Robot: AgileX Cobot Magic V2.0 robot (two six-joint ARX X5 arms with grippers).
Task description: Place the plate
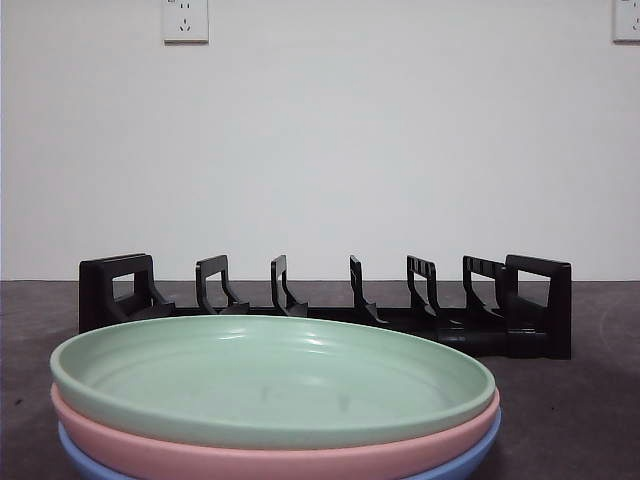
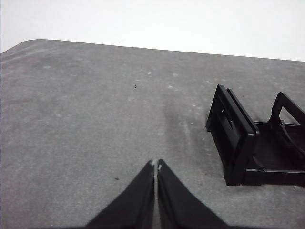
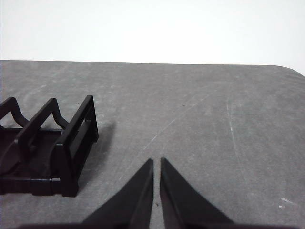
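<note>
A stack of three plates stands near the camera in the front view: a green plate on top, a pink plate under it and a blue plate at the bottom. Behind them stands a black plate rack with upright dividers and nothing in its slots. My left gripper is shut and holds nothing, over bare table beside one end of the rack. My right gripper is shut too, beside the other end of the rack. Neither gripper shows in the front view.
The grey table runs back to a white wall with two sockets. Bare tabletop lies around both ends of the rack.
</note>
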